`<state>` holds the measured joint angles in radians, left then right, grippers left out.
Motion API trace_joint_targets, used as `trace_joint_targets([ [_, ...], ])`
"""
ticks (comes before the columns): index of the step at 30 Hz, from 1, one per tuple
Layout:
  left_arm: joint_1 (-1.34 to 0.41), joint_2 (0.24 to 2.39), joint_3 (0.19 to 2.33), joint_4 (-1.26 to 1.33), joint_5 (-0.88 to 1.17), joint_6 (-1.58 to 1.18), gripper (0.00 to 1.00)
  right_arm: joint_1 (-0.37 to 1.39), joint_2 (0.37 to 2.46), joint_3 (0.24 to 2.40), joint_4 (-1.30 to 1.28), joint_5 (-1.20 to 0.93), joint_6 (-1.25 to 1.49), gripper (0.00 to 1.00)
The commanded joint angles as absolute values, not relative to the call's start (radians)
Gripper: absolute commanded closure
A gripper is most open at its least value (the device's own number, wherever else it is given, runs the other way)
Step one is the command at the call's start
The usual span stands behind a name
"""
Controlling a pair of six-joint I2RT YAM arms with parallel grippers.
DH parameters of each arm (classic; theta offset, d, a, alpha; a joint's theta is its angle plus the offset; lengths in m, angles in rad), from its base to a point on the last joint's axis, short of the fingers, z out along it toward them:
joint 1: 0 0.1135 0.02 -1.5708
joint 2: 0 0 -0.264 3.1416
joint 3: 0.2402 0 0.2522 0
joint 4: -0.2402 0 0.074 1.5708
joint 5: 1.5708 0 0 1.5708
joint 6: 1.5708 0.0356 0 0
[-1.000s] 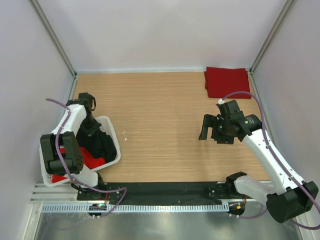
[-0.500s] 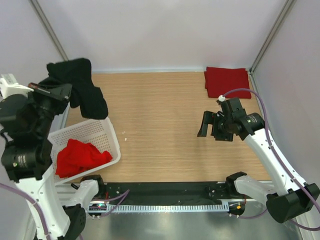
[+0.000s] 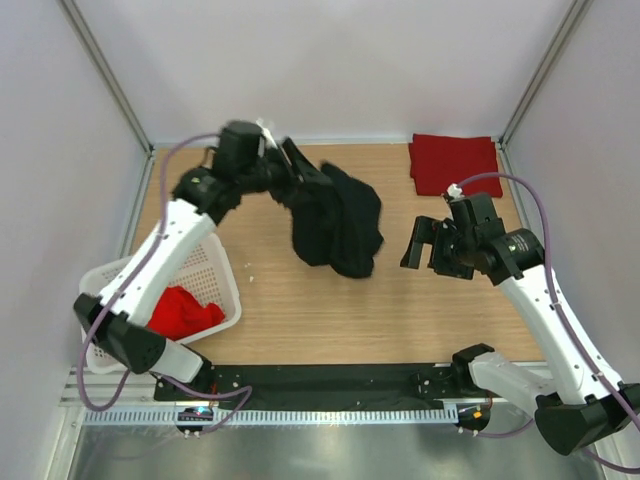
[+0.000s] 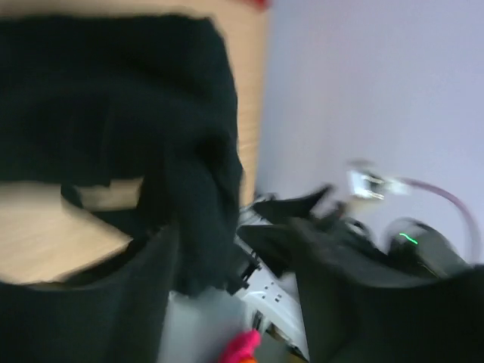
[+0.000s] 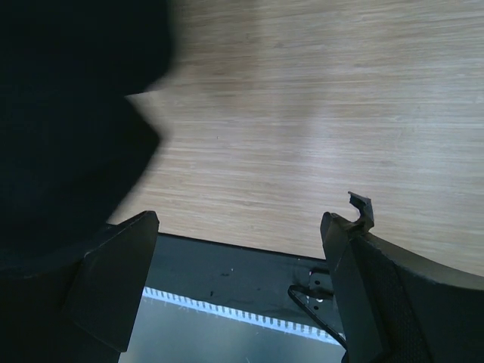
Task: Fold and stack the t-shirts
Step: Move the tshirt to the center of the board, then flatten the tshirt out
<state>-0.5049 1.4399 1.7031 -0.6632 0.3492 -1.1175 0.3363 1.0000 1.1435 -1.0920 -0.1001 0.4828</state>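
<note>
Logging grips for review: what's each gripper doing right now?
Left gripper: open, black shirt draped just past its fingers.
Right gripper: open, empty.

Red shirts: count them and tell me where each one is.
2. One folded red shirt at the table's far right corner; one crumpled red shirt in the basket. The folded one may hide more beneath.

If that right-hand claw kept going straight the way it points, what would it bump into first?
Probably the bare wooden table: the open right gripper aims downward. The black shirt hangs off to its side, though depth is unclear.
</note>
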Motion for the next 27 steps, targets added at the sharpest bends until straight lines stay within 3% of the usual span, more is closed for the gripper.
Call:
trace_joint_targets([
  [1, -0.54, 1.395, 1.533, -0.775, 0.29, -1.118, 0.32, 0.331, 0.986, 1.216, -1.135, -0.04, 0.462, 0.04],
  [4, -0.549, 1.353, 1.442, -0.796, 0.212, -1.077, 0.1, 0.333, 0.983, 1.203, -1.14, -0.055, 0.459, 0.04],
  [6, -0.549, 1.348, 1.419, -0.81, 0.198, -1.043, 0.11, 0.333, 0.989, 1.157, -1.114, -0.089, 0.465, 0.04],
  [10, -0.572, 1.361, 1.368, -0.799, 0.241, -1.002, 0.27, 0.333, 1.032, 1.036, -0.993, -0.227, 0.529, 0.04],
  [14, -0.629, 1.388, 1.286, -0.738, 0.279, -0.979, 0.35, 0.333, 1.138, 0.974, -0.868, -0.261, 0.572, 0.19],
  [16, -0.664, 1.396, 1.246, -0.675, 0.294, -0.989, 0.36, 0.334, 1.213, 0.977, -0.809, -0.249, 0.571, 0.21],
  [21, -0.681, 1.471, 1.149, -0.571, 0.34, -1.006, 0.34, 0.354, 1.393, 1.025, -0.714, -0.241, 0.568, 0.23],
  [23, -0.681, 1.512, 1.155, -0.568, 0.342, -0.973, 0.23, 0.377, 1.472, 1.043, -0.693, -0.242, 0.571, 0.25],
  [27, -0.68, 1.643, 1.201, -0.569, 0.327, -0.924, 0.21, 0.388, 1.548, 1.072, -0.673, -0.23, 0.591, 0.3],
])
